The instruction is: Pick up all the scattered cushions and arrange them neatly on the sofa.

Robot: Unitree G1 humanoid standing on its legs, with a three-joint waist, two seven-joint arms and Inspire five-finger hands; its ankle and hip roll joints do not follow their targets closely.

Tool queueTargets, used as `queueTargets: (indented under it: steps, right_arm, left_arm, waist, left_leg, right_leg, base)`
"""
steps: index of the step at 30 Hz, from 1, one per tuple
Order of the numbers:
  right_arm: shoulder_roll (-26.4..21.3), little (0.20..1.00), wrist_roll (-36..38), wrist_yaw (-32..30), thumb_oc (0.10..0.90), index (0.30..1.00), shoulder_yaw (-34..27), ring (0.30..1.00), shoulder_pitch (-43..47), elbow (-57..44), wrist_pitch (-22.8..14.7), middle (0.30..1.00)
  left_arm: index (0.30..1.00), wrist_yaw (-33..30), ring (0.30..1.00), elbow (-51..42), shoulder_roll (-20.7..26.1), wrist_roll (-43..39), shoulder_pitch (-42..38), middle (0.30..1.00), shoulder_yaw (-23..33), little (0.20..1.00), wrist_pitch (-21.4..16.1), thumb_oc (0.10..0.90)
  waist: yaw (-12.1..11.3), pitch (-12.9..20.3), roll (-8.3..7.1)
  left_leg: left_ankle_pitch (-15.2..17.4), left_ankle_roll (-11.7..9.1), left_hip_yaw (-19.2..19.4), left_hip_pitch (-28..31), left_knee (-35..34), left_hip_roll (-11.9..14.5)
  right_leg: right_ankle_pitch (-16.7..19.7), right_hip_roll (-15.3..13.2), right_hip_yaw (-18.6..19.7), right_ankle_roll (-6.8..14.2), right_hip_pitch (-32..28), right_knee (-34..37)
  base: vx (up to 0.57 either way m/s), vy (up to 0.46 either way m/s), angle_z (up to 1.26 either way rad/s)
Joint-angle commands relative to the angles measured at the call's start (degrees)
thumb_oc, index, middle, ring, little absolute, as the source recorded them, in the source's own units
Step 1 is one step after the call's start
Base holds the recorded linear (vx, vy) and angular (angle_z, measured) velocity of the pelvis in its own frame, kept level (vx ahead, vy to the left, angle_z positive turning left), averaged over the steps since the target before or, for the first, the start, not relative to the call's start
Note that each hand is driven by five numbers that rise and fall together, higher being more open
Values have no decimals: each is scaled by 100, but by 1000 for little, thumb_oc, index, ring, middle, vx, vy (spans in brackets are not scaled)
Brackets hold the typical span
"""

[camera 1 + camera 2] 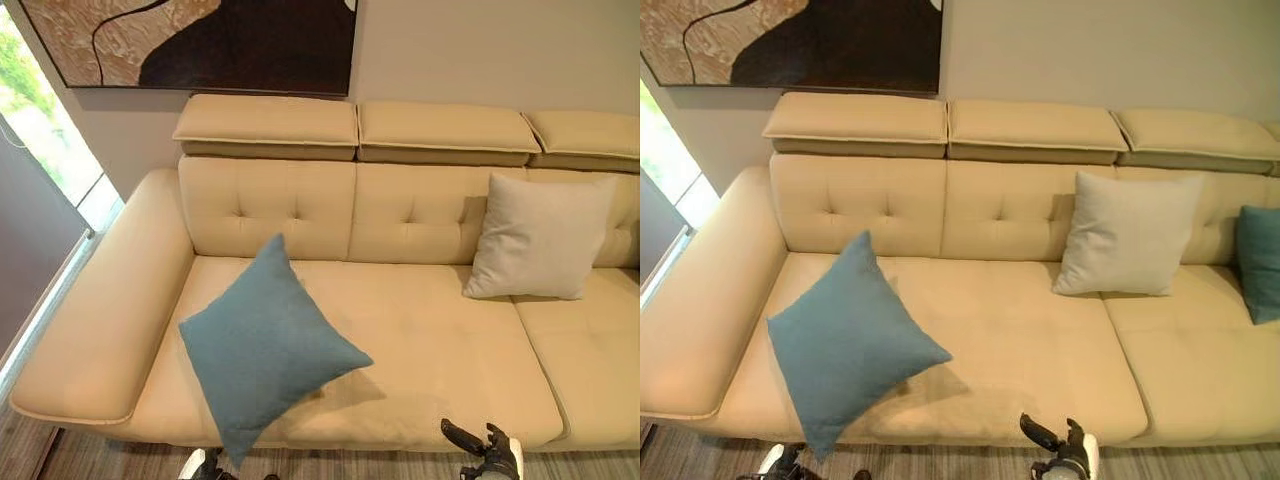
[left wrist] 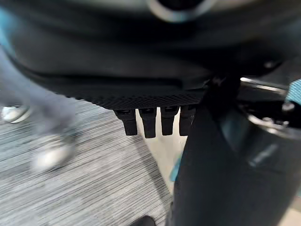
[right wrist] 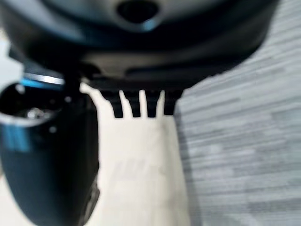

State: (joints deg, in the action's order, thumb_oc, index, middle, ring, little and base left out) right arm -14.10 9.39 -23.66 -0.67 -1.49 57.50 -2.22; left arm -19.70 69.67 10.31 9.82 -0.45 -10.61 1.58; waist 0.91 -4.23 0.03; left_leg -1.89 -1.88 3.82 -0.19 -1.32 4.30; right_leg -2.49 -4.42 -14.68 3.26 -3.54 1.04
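Right hand (image 1: 490, 452) sits low at the front edge of the sofa (image 1: 90, 310), near the middle of the seat, fingers spread apart and holding nothing; its wrist view shows straight fingers (image 3: 134, 106) over the seat edge and floor (image 3: 244, 150). Left hand (image 1: 200, 466) shows at the front edge below the blue cushion (image 1: 262, 345). Its wrist view has straight fingers (image 2: 150, 125) and a scrap of blue off to one side, but I can't tell whether it grips the cushion.

Blue cushion is turned cornerwise over the front-left part of the seat, lower corner hanging past the front edge toward the left hand. My read: it's either being placed or just lying there. Not squared up against the backrest, so not neat yet.

Cream cushion (image 1: 540, 237) is upright against the backrest at the seam between the two seat sections. Looks placed. Teal cushion (image 1: 1260, 262) sits further toward the right end, also against the backrest, cut off by the frame.

Count: three cushions visible, one blue, one cream, one teal. All on or over the sofa; no cushion on the strip of floor that's visible.

Progress estimate: two done, the blue one left to push back against the backrest. Can't rule out more beyond the frame.
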Motion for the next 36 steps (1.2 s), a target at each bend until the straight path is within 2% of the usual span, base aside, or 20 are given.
queueTargets:
  steps: [1, 11, 13, 15, 16, 17, 18, 19, 20, 22, 23, 24, 26, 27, 29, 30, 33, 34, 35, 36]
  right_arm:
    - [-47, 900, 101, -194, 800, 900, -152, 900, 208, -550, -419, 900]
    - [-212, 900, -70, -211, 800, 900, -111, 900, 200, -905, -475, 900]
    - [-274, 900, -140, -208, 800, 900, -109, 900, 218, -1008, -467, 900]
    - [-348, 900, -122, -271, 800, 900, -135, 900, 319, -1116, -508, 900]
    - [-347, 900, -122, -271, 800, 900, -134, 900, 323, -1114, -508, 900]
    - [-347, 900, -26, -351, 800, 900, -198, 900, 351, -1279, -519, 900]
    - [-361, 900, -9, -399, 800, 900, -218, 900, 330, -1380, -530, 900]
    - [-358, 900, -10, -401, 800, 900, -218, 900, 329, -1384, -528, 900]
    - [-351, 900, 10, -439, 800, 900, -274, 900, 320, -1394, -510, 900]
    - [-354, 900, -10, -448, 800, 900, -277, 900, 322, -1350, -479, 900]
    - [-334, 900, -41, -440, 800, 900, -296, 900, 286, -1325, -431, 900]
    - [-320, 900, -76, -450, 800, 900, -284, 900, 283, -1309, -414, 900]
    - [-274, 900, -83, -391, 800, 900, -258, 900, 289, -1331, -404, 900]
    - [-233, 900, -52, -376, 800, 900, -260, 900, 268, -1290, -390, 900]
    - [-45, 900, -12, -302, 800, 900, -334, 900, 251, -1137, -335, 900]
    - [-43, 900, -12, -302, 800, 900, -335, 900, 250, -1137, -335, 900]
    - [30, 900, -99, -230, 800, 900, -304, 900, 233, -1105, -236, 900]
    - [22, 900, -106, -235, 800, 900, -328, 900, 205, -1113, -216, 900]
    - [23, 900, -107, -235, 800, 900, -328, 900, 203, -1115, -215, 900]
    - [12, 900, -110, -334, 800, 900, -381, 900, 121, -1250, -232, 900]
  left_arm:
    - [900, -293, 900, 384, 172, -76, -23, 900, 158, 900, 76, 800]
    - [900, -289, 900, 510, 205, -264, 196, 900, 417, 900, 104, 800]
    - [900, -276, 900, 491, 192, -474, 207, 900, 541, 900, 62, 800]
    - [900, -406, 900, 418, 213, -1403, 117, 900, 1030, 900, -69, 800]
    - [900, -406, 900, 419, 214, -1404, 114, 900, 1032, 900, -69, 800]
    - [900, -464, 900, 397, 239, -1944, 54, 900, 1349, 900, -139, 800]
    - [900, -498, 900, 358, 278, -1980, 54, 900, 1398, 900, -168, 800]
    - [900, -498, 900, 357, 280, -1980, 54, 900, 1398, 900, -168, 800]
    - [900, -573, 900, 267, 290, -2078, 18, 900, 1455, 900, -239, 800]
    - [900, -546, 900, 206, 269, -2207, 3, 900, 1493, 900, -275, 800]
    - [900, -499, 900, 173, 269, -2351, 6, 900, 1555, 900, -263, 800]
    - [900, -567, 900, 184, 295, -2285, 8, 900, 1483, 900, -266, 800]
    - [900, -568, 900, 140, 309, -2276, -44, 900, 1455, 900, -292, 800]
    - [900, -550, 900, 160, 292, -2305, -73, 900, 1430, 900, -307, 800]
    - [900, -495, 900, 325, 253, -2215, -73, 900, 1404, 900, -223, 800]
    - [900, -494, 900, 327, 255, -2214, -73, 900, 1403, 900, -224, 800]
    - [900, -399, 900, 435, 326, -1909, -86, 900, 1322, 900, -99, 800]
    - [900, -410, 900, 452, 341, -1855, -66, 900, 1314, 900, -76, 800]
    - [900, -410, 900, 452, 342, -1854, -65, 900, 1314, 900, -75, 800]
    - [900, -574, 900, 259, 402, -1782, -62, 900, 1280, 900, -145, 800]
  waist:
    - [-99, -181, -96]
    - [-209, -165, -96]
    - [-258, -161, -111]
    - [-355, -312, -172]
    - [-345, -307, -171]
    - [-361, -424, -199]
    - [-368, -483, -208]
    - [-370, -483, -198]
    - [-371, -573, -200]
    - [-387, -577, -213]
    - [-409, -545, -226]
    - [-431, -550, -256]
    - [-412, -532, -257]
    - [-442, -515, -236]
    - [-435, -295, -283]
    - [-440, -293, -290]
    - [-481, -214, -450]
    - [-476, -216, -477]
    - [-481, -215, -485]
    - [-428, -328, -490]
  left_leg:
    - [636, 226, 140, -263, 318, -349]
    - [537, 125, -46, -166, 226, -290]
    - [512, 108, -123, -166, 196, -284]
    - [534, 17, -169, -440, 620, -291]
    - [544, 17, -178, -459, 642, -291]
    - [635, -36, 57, -831, 1267, -198]
    - [818, -87, 208, -1019, 1756, -85]
    - [851, -91, 203, -1045, 1812, -68]
    - [798, -109, 521, -1340, 2304, 175]
    - [791, -113, 592, -1422, 2249, 285]
    - [541, -179, 613, -1431, 1691, 584]
    - [337, -267, 563, -1512, 1384, 728]
    - [253, -287, 579, -1432, 1079, 764]
    - [171, -315, 471, -1455, 996, 687]
    - [145, -225, 381, -1050, 451, 332]
    - [144, -220, 388, -1044, 443, 324]
    - [427, 91, 401, -743, 349, -18]
    - [511, 187, 403, -637, 319, -125]
    - [515, 198, 412, -633, 315, -140]
    - [628, 397, 360, -485, 285, -331]
  right_leg:
    - [-432, -260, -119, 229, -148, -240]
    - [-517, -146, -335, 111, -281, -221]
    - [-538, -134, -403, 97, -306, -204]
    - [-603, -169, -576, 44, -315, -208]
    - [-605, -168, -585, 43, -308, -210]
    - [-668, -219, -727, -27, -288, -189]
    - [-791, -211, -727, -62, -385, -150]
    - [-797, -197, -725, -67, -384, -151]
    - [-822, -184, -816, -121, -498, -53]
    - [-837, -192, -870, -102, -552, -7]
    - [-848, -234, -959, 1, -625, -3]
    - [-859, -288, -1002, 67, -678, -21]
    - [-871, -324, -1000, 99, -685, -57]
    - [-858, -356, -978, 128, -730, -80]
    - [-693, -686, -969, 289, -589, -501]
    - [-695, -697, -963, 296, -583, -510]
    - [-515, -1131, -886, 497, -330, -1277]
    - [-299, -1314, -868, 558, -212, -1630]
    - [-301, -1335, -856, 573, -201, -1650]
    - [331, -1669, -812, 660, 32, -2399]
  base:
    - [12, -129, 25]
    - [32, -56, 13]
    - [24, -50, 23]
    - [-41, -61, 39]
    - [-112, -55, 40]
    - [-16, -71, 43]
    - [-15, -72, 56]
    - [54, -24, 65]
    - [34, 53, 49]
    - [93, 102, 13]
    - [205, 201, 3]
    - [205, 197, 10]
    - [144, 178, 35]
    - [363, 523, 35]
    - [333, 494, -1]
    - [202, 298, -24]
    - [208, 345, -2]
    - [100, 195, 25]
    - [136, 341, 19]
    - [78, 228, 10]
